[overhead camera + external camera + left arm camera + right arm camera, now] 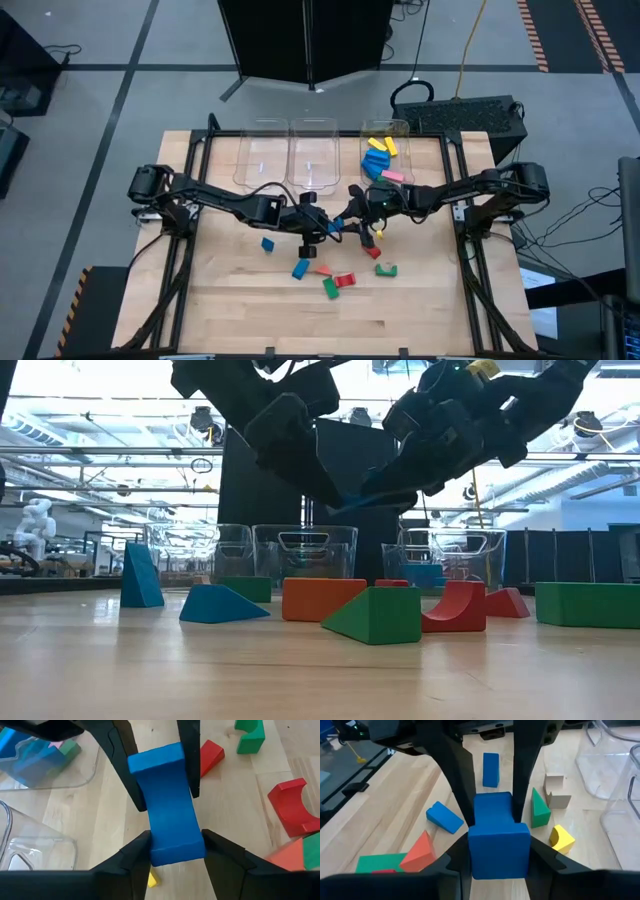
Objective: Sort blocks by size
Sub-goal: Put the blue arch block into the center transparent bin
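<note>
While both arms meet over the middle of the table, you are in a hand-over: one long blue block is held in the air between them, the left gripper clamped on one end and the right gripper clamped on the other. Of the three clear bins, only the right-hand one holds blocks — blue, yellow and pink. Loose blocks lie on the wood below and toward the front. Next, I judge, one set of fingers must let go before the other arm carries the block off; release too late and the two arms pull against each other. Which bin suits this size is your call.
</note>
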Controlling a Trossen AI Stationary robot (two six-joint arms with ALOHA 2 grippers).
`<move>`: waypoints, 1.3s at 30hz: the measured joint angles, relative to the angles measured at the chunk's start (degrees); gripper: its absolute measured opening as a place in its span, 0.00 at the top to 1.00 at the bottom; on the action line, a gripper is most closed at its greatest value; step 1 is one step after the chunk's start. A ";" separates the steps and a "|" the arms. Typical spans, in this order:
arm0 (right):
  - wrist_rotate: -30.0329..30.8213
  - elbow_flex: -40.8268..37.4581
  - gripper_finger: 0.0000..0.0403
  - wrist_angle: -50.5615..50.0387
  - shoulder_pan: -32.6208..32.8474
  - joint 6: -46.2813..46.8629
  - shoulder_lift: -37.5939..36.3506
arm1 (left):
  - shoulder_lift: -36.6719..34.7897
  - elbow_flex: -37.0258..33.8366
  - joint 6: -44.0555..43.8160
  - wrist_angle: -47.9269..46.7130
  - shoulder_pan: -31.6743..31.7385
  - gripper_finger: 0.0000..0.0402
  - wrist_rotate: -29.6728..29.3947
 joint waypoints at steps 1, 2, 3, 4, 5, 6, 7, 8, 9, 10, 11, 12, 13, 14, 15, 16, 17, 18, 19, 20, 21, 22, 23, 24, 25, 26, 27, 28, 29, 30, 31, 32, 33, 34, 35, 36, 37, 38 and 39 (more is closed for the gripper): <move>-0.11 0.00 0.72 0.02 0.00 -0.11 0.00 | 0.00 0.00 0.00 0.00 0.02 0.56 -0.04; -0.09 0.00 0.72 -0.01 0.00 -0.25 0.00 | -0.02 0.00 -0.12 -0.04 0.00 0.55 -0.03; -0.09 0.00 0.72 -0.01 -0.02 -0.25 0.00 | -0.02 0.00 -0.54 -0.28 0.00 0.54 -0.06; -0.09 0.00 0.72 -0.01 -0.04 -0.26 0.00 | -0.02 0.00 -1.13 -0.74 0.00 0.54 -0.36; -0.01 0.00 0.72 0.04 -0.09 -0.27 0.00 | -0.23 0.00 -1.46 -1.43 0.00 0.53 -0.78; 0.09 0.00 0.72 0.09 -0.27 -0.25 -0.19 | -0.72 -0.02 -2.12 -2.74 0.00 0.53 -1.48; 0.09 0.00 0.72 0.09 -0.52 -0.07 -0.43 | -1.31 -0.02 -3.11 -4.25 -0.04 0.53 -2.83; 0.00 0.01 0.72 0.31 -0.86 0.10 -0.59 | -1.97 -0.02 -4.05 -5.76 -0.04 0.53 -4.15; 0.00 0.24 0.72 0.37 -1.32 0.44 -0.68 | -2.68 -0.02 -4.43 -7.39 0.02 0.53 -5.15; 0.00 0.51 0.72 -0.36 -1.75 0.53 -1.00 | -3.61 -0.49 -4.83 -8.62 0.01 0.53 -5.85; 0.00 0.91 0.72 -1.62 -2.17 0.61 -1.23 | -4.43 -1.08 -5.52 -9.66 0.00 0.53 -6.32; 0.11 1.66 0.72 -2.64 -2.64 0.59 -1.31 | -5.34 -1.69 -5.92 -9.77 -0.03 0.53 -6.41; 0.27 2.61 0.72 -3.45 -3.11 0.46 -1.31 | -6.55 -2.40 -6.09 -9.42 -0.21 0.53 -6.41; 0.35 3.41 0.72 -4.60 -3.58 0.29 -1.32 | -7.96 -3.27 -6.47 -9.48 -0.48 0.53 -6.40; 0.36 4.22 0.71 -5.84 -4.08 -0.09 -1.33 | -9.04 -3.98 -7.06 -9.61 -0.71 0.53 -6.43; 0.44 5.17 0.71 -7.08 -4.58 -0.55 -1.33 | -10.14 -4.63 -7.43 -8.95 -0.85 0.53 -6.41; 0.52 6.19 0.71 -8.39 -5.06 -1.07 -1.33 | -11.33 -5.57 -7.65 -8.52 -1.06 0.53 -6.41; 0.50 7.28 0.71 -9.76 -5.56 -1.60 -1.33 | -12.44 -6.62 -8.38 -9.12 -1.25 0.53 -6.43; 0.50 8.46 0.71 -10.83 -6.08 -2.14 -1.33 | -13.34 -7.47 -9.10 -9.72 -1.51 0.53 -6.70; 0.50 9.54 0.71 -11.95 -6.61 -2.67 -1.33 | -14.15 -8.13 -9.92 -9.07 -1.68 0.53 -7.25; 0.49 10.67 0.71 -13.67 -7.18 -3.16 -1.33 | -15.14 -9.10 -10.48 -8.43 -1.99 0.53 -7.98; 0.48 11.85 0.71 -15.16 -7.74 -3.65 -1.33 | -16.26 -10.29 -11.13 -8.59 -2.29 0.53 -8.73; 0.52 13.04 0.71 -16.15 -8.44 -4.30 -1.33 | -17.02 -11.37 -11.90 -8.52 -2.58 0.52 -9.64; 0.50 14.22 0.71 -17.18 -9.15 -5.01 -1.33 | -17.40 -12.25 -12.66 -7.76 -2.77 0.52 -10.27; 0.50 15.41 0.71 -18.54 -9.85 -5.53 -1.33 | -17.90 -13.29 -13.36 -7.19 -3.08 0.52 -10.71; 0.48 16.59 0.71 -19.37 -10.59 -5.90 -1.17 | -18.57 -14.51 -14.06 -7.63 -3.27 0.52 -11.02; 0.48 17.78 0.71 -19.87 -11.44 -6.32 -0.94 | -18.97 -15.44 -14.81 -7.79 -3.45 0.52 -11.54; 0.51 18.78 0.70 -20.96 -12.27 -6.80 -0.83 | -19.02 -15.93 -15.49 -6.49 -3.58 0.52 -11.93; 0.48 19.68 0.70 -22.51 -13.13 -7.20 -0.80 | -19.08 -16.51 -16.24 -5.35 -3.87 0.52 -12.27; 0.47 20.71 0.70 -23.22 -14.04 -7.44 -0.42 | -19.40 -17.44 -16.65 -5.52 -4.08 0.52 -12.61; 0.42 21.90 0.70 -22.85 -14.94 -7.68 0.26 | -19.58 -18.35 -17.02 -5.76 -4.23 0.52 -12.89; 0.32 22.89 0.70 -22.90 -15.99 -7.78 0.72 | -19.55 -18.94 -17.49 -4.25 -4.44 0.52 -12.94; 0.22 23.77 0.70 -24.65 -16.97 -7.90 1.09 | -19.48 -19.47 -17.94 -2.71 -4.56 0.52 -12.94; 0.09 24.81 0.70 -26.22 -17.88 -7.92 1.95 | -19.53 -19.95 -18.24 -2.63 -4.60 0.52 -12.96; -0.06 26.32 0.70 -25.77 -18.75 -7.94 3.41 | -19.57 -20.40 -18.83 -3.00 -4.79 0.52 -13.00; -0.17 27.61 0.70 -25.37 -19.71 -7.91 4.68 | -19.53 -20.75 -19.43 -3.06 -4.97 0.52 -13.11; -0.26 28.80 0.70 -27.00 -20.48 -7.68 5.98 | -19.45 -21.14 -19.78 -2.73 -5.16 0.52 -13.25; -0.35 30.18 0.70 -28.74 -21.22 -7.52 7.67 | -19.49 -21.61 -20.23 -2.44 -5.29 0.52 -13.50; -0.43 32.16 0.70 -29.22 -21.93 -7.52 9.67 | -19.54 -22.02 -20.70 -2.22 -5.29 0.52 -13.68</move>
